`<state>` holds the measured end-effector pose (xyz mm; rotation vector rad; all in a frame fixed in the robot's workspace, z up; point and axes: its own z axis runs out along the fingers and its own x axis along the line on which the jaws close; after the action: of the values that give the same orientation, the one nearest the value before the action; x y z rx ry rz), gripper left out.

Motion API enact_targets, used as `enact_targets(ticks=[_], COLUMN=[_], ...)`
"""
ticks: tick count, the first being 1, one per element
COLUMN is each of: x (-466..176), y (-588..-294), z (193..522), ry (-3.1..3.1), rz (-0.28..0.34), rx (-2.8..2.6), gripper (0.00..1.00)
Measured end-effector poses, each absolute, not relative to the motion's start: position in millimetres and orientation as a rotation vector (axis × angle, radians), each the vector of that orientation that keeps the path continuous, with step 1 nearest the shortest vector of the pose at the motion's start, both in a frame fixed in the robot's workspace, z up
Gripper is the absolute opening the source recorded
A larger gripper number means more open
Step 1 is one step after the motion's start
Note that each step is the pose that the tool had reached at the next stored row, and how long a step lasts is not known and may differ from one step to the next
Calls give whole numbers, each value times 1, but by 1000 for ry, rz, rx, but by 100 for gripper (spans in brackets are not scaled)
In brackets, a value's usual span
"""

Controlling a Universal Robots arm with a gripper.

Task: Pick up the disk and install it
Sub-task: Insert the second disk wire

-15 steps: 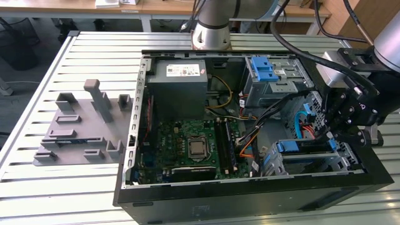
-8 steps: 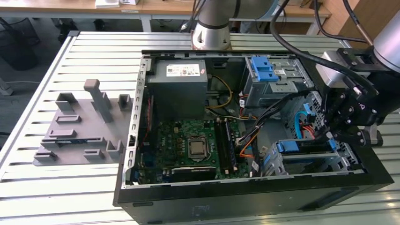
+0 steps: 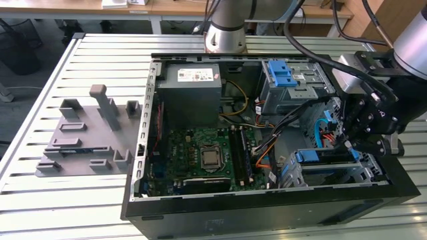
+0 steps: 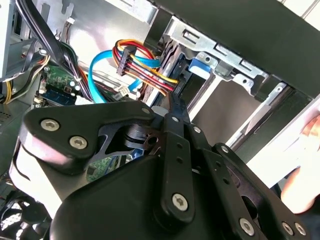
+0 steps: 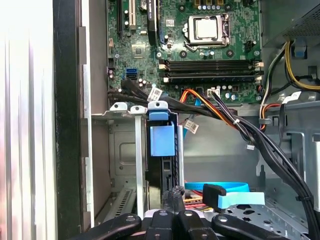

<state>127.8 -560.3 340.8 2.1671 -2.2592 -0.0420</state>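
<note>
Inside the open PC case, at the drive cage: gripper closed, fingertips pressed against the disk standing edgewise in its bay (blue rail uppermost). Seating step, apparently; calls for a straight, gentle push home.

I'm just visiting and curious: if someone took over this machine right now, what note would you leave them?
Gripper: shut, tips beside the disk's end.
Disk: flat silver-grey metal hard drive with blue plastic rails, standing on edge in a slot of the silver metal drive cage inside the open black computer case.
Done: the disk is in the slot.
Left: whether it is fully seated cannot be told.
</note>
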Motion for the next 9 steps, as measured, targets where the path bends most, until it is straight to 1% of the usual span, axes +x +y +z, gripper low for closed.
enact_targets(ticks=[9], x=[122], y=[-560], z=[341], ry=[-2263], rz=[-34], rx=[2170], gripper=[11])
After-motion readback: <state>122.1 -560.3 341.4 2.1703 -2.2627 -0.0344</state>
